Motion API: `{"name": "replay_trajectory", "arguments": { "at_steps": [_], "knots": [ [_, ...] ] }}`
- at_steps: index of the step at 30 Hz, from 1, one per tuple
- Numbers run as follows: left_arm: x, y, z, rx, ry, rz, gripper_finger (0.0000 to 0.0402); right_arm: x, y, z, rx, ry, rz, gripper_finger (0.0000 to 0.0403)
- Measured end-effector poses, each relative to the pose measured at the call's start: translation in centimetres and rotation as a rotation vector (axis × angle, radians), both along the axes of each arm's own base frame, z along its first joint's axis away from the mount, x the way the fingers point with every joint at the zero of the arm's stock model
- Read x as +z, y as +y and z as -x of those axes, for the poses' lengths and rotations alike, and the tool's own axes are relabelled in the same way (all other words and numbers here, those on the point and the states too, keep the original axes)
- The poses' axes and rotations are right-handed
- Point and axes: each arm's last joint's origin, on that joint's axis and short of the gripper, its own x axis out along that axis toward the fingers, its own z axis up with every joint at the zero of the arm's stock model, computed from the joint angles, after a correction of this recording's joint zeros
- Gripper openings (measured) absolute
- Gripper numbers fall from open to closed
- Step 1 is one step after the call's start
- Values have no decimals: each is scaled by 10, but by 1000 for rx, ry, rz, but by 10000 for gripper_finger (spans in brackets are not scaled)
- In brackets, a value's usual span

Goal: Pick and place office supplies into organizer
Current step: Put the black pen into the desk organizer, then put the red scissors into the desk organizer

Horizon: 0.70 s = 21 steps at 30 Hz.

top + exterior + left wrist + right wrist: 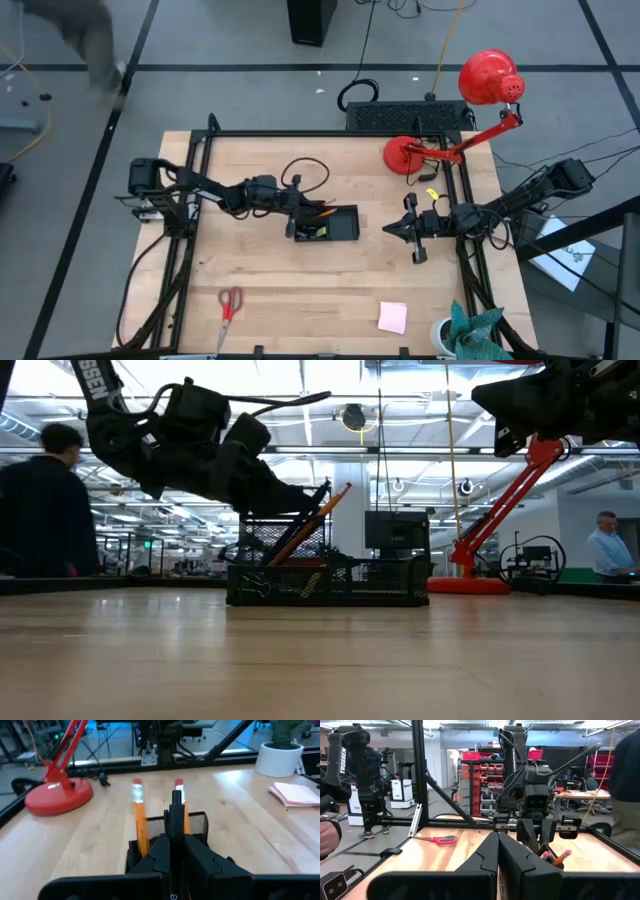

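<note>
Organizer, a low black mesh tray (328,226), sits mid-frame on the wooden bench (300,290) in the high view. It already holds two orange pencils (140,817) leaning upright and small clips. Left gripper (297,205) hovers over its left end, pinching a black pen (176,815). Right gripper (395,229) waits closed, right of centre. Left out: red-handled scissors (229,303) lower left, pink sticky-note pad (392,317) lower right.

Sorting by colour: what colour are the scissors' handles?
Red; the scissors show best in the high view, lying on the table.
</note>
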Motion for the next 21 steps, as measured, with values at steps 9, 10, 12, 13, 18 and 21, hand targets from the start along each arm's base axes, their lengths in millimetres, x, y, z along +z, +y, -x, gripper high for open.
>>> {"name": "replay_trajectory", "arguments": {
  "at_steps": [9, 10, 12, 13, 18, 21],
  "knots": [
    [-2, 3, 0, 52, 21, 86, 70, 0, 0, 0, 0, 0, 4, 0],
    [-2, 4, 1, 55, 22, 89, 83, 0, 0, 0, 0, 0, 4, 0],
    [-2, 4, 1, 54, 22, 93, 110, 0, 0, 0, 1, 1, -1, 0],
    [-2, 4, 1, 54, 22, 93, 123, 0, 0, 0, 1, 1, -5, 0],
    [4, 4, 1, 53, 3, 86, 187, 0, 0, 0, 2, 1, -8, 0],
    [15, 1, 5, 41, -13, 78, 211, 0, 0, 0, 2, 1, -6, 0]
  ]
}}
